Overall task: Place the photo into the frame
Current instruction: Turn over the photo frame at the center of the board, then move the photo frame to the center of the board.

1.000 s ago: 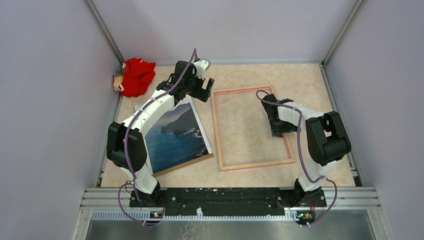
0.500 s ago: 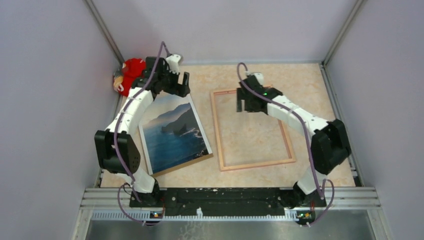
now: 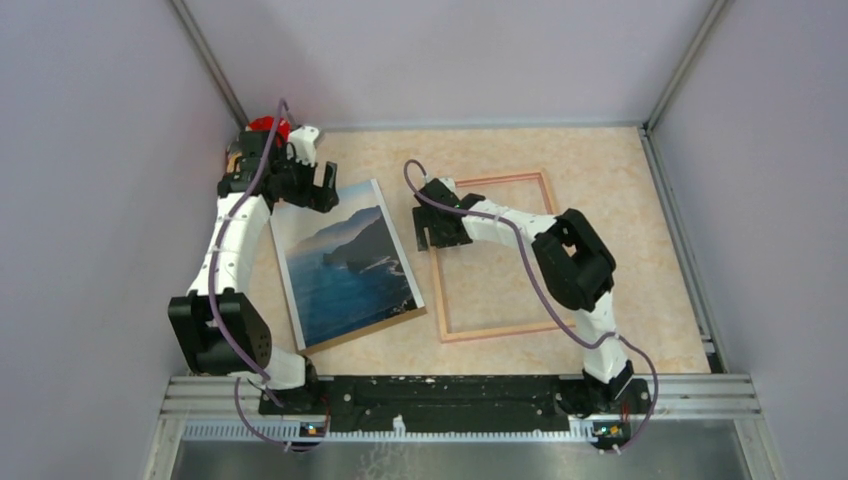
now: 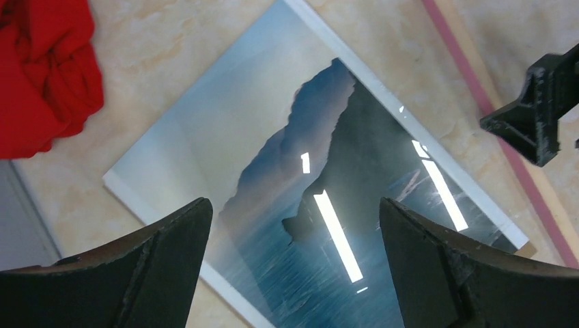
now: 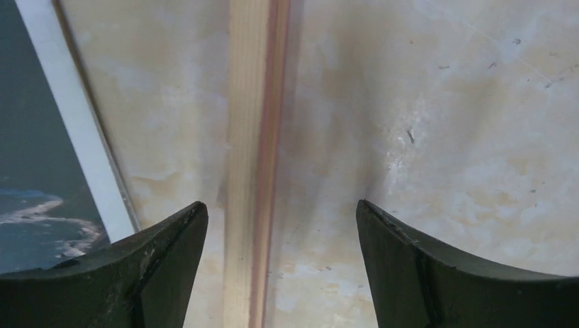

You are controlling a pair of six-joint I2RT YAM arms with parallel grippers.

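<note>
The photo (image 3: pixel 345 265), a blue sea and dark mountain print, lies flat left of centre on a brown board; it also fills the left wrist view (image 4: pixel 328 178). The frame (image 3: pixel 510 328) lies to its right, pale wood side up with a pink edge. My left gripper (image 3: pixel 305 195) hovers open over the photo's far left corner (image 4: pixel 293 205), holding nothing. My right gripper (image 3: pixel 432 232) is open and low over the frame's left rail (image 5: pixel 256 137), which runs between its fingers, nearer the left one (image 5: pixel 280 205). A strip of the photo (image 5: pixel 41 171) shows at the left there.
A red cloth (image 3: pixel 265 125) is bunched in the far left corner, just behind my left wrist (image 4: pixel 41 68). Purple walls close in three sides. The brown board's edge (image 3: pixel 372 327) shows under the photo's near side. A right finger (image 4: pixel 539 116) shows beside the frame's pink rail (image 4: pixel 478 89).
My left arm swung left, from the frame's far left corner to the photo's far left corner. My right arm crossed from the frame's right rail to its left rail. Photo and frame stayed put.
</note>
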